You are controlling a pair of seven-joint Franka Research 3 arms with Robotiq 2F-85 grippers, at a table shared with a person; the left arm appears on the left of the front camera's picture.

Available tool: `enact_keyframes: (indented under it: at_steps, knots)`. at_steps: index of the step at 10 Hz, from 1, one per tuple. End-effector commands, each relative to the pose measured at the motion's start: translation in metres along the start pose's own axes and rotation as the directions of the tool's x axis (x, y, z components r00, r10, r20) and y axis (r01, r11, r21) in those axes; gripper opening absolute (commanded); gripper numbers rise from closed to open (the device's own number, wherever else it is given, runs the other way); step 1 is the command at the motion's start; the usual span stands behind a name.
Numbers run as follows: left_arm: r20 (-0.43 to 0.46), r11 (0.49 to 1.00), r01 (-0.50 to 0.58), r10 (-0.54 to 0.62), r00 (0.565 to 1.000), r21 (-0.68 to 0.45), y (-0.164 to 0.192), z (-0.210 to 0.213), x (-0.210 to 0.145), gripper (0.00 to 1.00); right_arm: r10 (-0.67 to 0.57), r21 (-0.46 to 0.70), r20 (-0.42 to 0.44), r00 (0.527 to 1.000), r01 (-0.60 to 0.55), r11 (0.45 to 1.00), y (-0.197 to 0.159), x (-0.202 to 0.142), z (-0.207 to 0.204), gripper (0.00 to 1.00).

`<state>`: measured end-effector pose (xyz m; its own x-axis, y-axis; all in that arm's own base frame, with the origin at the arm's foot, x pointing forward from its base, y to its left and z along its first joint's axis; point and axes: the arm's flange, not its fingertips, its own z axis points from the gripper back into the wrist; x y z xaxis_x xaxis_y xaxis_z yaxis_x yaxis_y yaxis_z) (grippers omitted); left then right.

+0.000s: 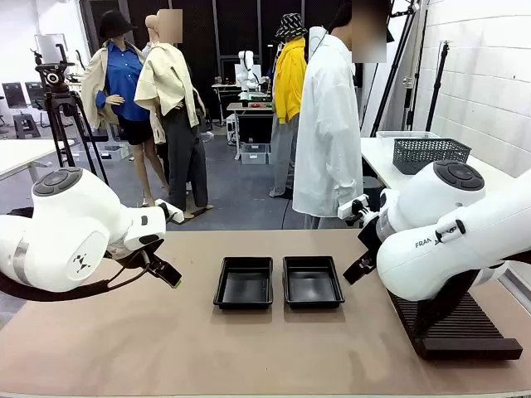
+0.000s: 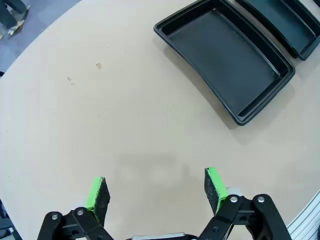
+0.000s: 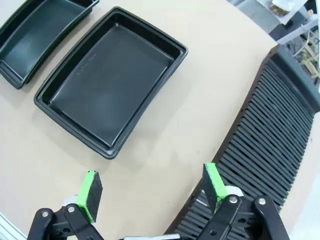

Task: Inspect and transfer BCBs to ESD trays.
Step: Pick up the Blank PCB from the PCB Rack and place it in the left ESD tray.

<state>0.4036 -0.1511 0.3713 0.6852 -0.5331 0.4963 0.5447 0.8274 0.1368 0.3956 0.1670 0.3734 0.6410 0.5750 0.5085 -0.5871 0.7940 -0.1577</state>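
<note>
Two empty ESD trays lie side by side at the table's middle, the left tray [image 1: 244, 283] and the right tray [image 1: 313, 282]. My left gripper [image 1: 166, 272] hovers left of them, open with nothing between its green pads [image 2: 98, 196]; the left wrist view has the left tray [image 2: 225, 55] ahead and a corner of the right tray [image 2: 292, 20] beyond it. My right gripper [image 1: 358, 267] hangs open just right of the trays, over bare table beside the right tray [image 3: 112, 80], with the left tray [image 3: 40, 35] farther off. The BCBs are out of view.
A long black ribbed rack [image 1: 458, 327] lies at the table's right edge under my right arm, close by the right gripper [image 3: 152, 192] as the rack [image 3: 275, 135]. A person in a white coat [image 1: 328, 124] stands at the far side. A dark mesh basket [image 1: 430, 153] sits on a side table.
</note>
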Motion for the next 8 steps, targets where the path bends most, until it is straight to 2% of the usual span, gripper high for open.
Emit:
enact_keyframes:
  at_steps: [1, 8]
  knots:
    - [0.0, 1.0, 0.0, 0.0, 1.0, 0.0, 0.0, 0.0, 0.0, 1.0, 0.0, 0.0, 0.0, 1.0, 0.0, 1.0, 0.0, 0.0, 0.0, 1.0]
    - [0.0, 1.0, 0.0, 0.0, 1.0, 0.0, 0.0, 0.0, 0.0, 1.0, 0.0, 0.0, 0.0, 1.0, 0.0, 1.0, 0.0, 0.0, 0.0, 1.0]
